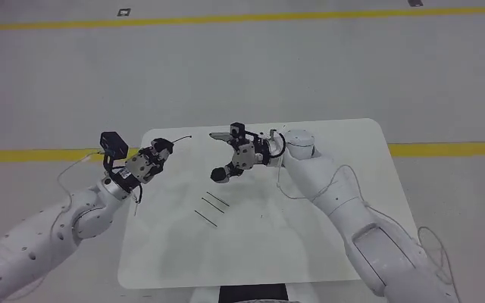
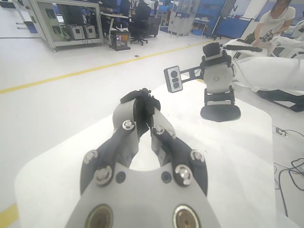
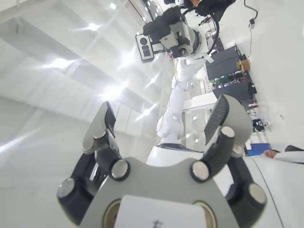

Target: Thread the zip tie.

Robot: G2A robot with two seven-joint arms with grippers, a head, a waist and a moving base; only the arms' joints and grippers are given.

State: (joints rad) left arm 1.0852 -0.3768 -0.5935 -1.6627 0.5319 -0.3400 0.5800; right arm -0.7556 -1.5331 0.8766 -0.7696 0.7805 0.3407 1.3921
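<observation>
Top view shows the left gripper (image 1: 162, 147) clamped on the zip tie (image 1: 182, 139) over the table (image 1: 341, 189), so the right gripper (image 3: 163, 112), spread wide and empty, should probably catch its free tail squarely

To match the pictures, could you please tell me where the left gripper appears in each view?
Top view: left gripper at the left edge of the table, shut on the zip tie.
Left wrist view: left gripper close in the foreground.
Right wrist view: left gripper farther off, beyond the open right gripper.
Shared landmark: the right gripper, in all three.
</observation>
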